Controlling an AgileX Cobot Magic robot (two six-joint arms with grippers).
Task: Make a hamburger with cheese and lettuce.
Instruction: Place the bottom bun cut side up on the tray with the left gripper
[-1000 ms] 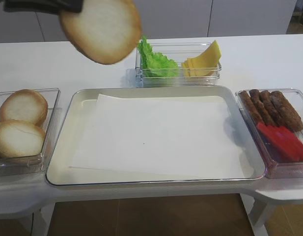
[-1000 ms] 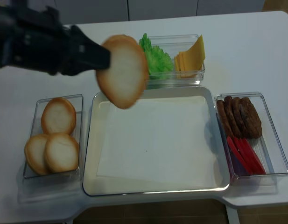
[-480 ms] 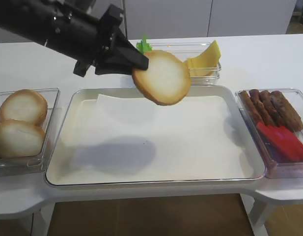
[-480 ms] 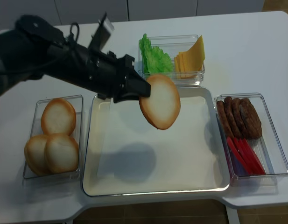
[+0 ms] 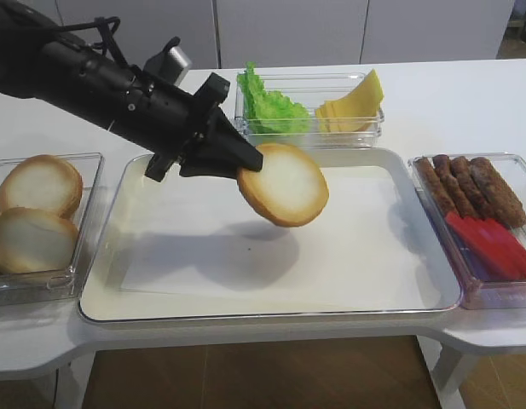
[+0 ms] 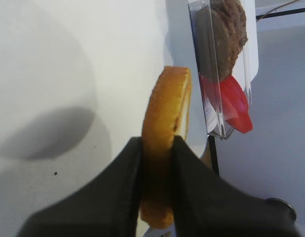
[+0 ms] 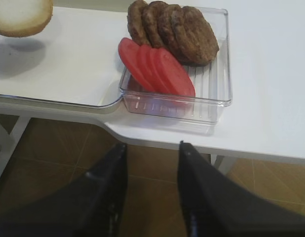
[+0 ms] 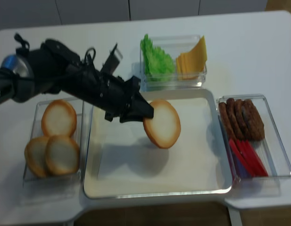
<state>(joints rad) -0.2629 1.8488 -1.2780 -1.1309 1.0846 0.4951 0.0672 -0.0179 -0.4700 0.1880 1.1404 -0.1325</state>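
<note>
My left gripper (image 5: 243,162) is shut on the rim of the bun half (image 5: 284,184) and holds it tilted just above the paper-lined tray (image 5: 101,256), pale face up. It also shows in the second high view (image 8: 162,123) and edge-on between the fingers in the left wrist view (image 6: 164,129). The lettuce (image 5: 269,106) and the cheese (image 5: 356,102) sit together in a clear box behind the tray. My right gripper (image 7: 151,148) is open and empty, off the table's front right edge, below the box of patties.
A clear box at the left holds more bun halves (image 5: 37,213). A clear box at the right holds brown patties (image 5: 471,187) and red slices (image 5: 493,247); both show in the right wrist view (image 7: 167,59). The table's front edge (image 7: 192,140) is near my right gripper.
My left gripper has carried the bun half from high at the back left down and right over the tray, lowering it close to the paper. The right arm has not moved.
</note>
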